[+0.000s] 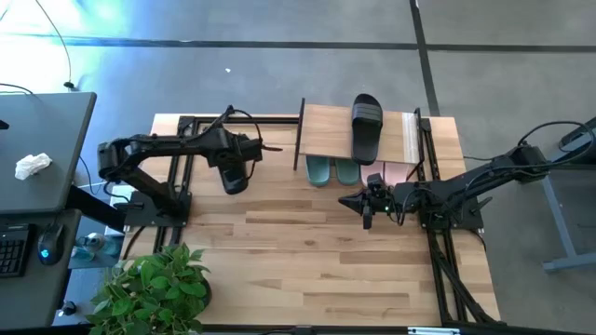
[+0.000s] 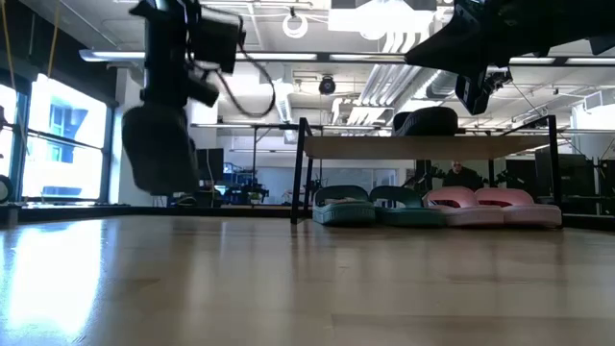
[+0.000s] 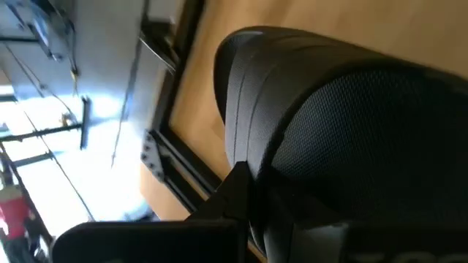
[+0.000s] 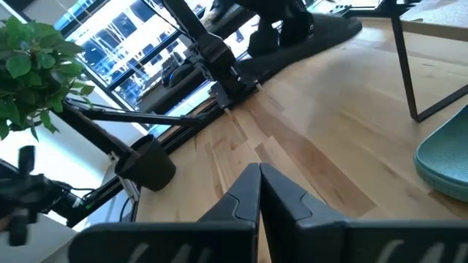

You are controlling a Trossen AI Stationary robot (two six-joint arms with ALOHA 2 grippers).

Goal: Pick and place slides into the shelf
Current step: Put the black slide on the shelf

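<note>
High view: left pincer [image 1: 240, 160] clamps a black slide [image 1: 233, 176], lifted left of the shelf [image 1: 328, 130].

Grey floor [image 1: 279, 79], bright windows [image 2: 58, 135].

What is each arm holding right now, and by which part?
The left gripper holds a black sandal, apparently at one end, hanging clear of the table. The right gripper holds nothing.
</note>
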